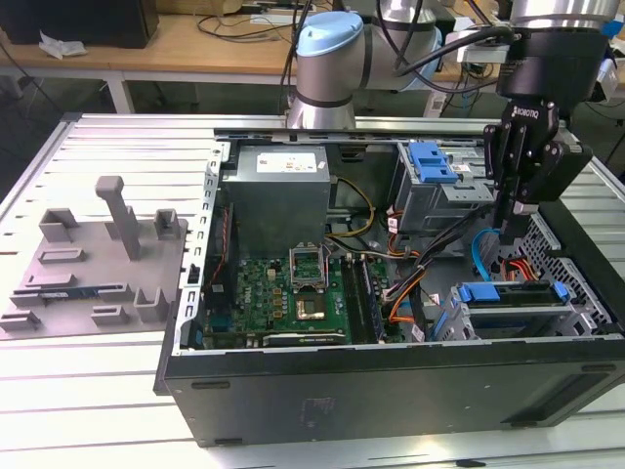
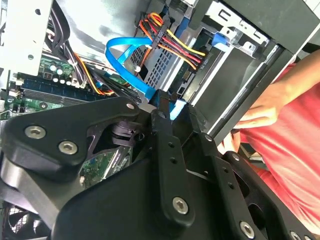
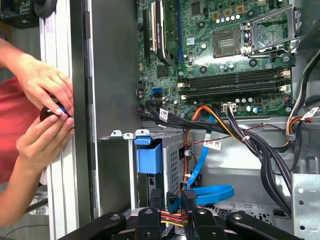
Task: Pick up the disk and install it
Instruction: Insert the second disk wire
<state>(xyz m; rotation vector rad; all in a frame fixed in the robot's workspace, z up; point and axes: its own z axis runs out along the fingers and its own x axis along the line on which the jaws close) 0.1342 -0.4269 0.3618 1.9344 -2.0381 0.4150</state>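
my tool (image 1: 510,231) hangs inside the open computer case (image 1: 391,376), near its far corner on the exterior view's right; whether it is clenched or released i cannot tell.

the disk (image 1: 512,293) sits in the case just below my tool, lying flat in the lower drive cage (image 3: 172,160) with its blue carrier bracket uppermost. in the first wrist view the blue end of the disk (image 3: 149,159) shows at the mouth of that cage, hard by the case wall. i judge it a stiff, dense slab, heavier than it looks, smooth on its metal faces and bad at taking knocks. the plastic bracket is the springy part, so i would take hold across the long rigid edges, not by the bracket tabs or the label face.

the case also holds the motherboard (image 1: 293,283), the grey power supply (image 1: 278,195), a second cage with a blue latch (image 1: 433,161) toward the back, and a blue data cable (image 1: 480,256) looping beside the disk with a red-and-yellow power lead.

outside the case wall a person's hands (image 3: 44,95) work a small dark part on the counter (image 1: 107,391).
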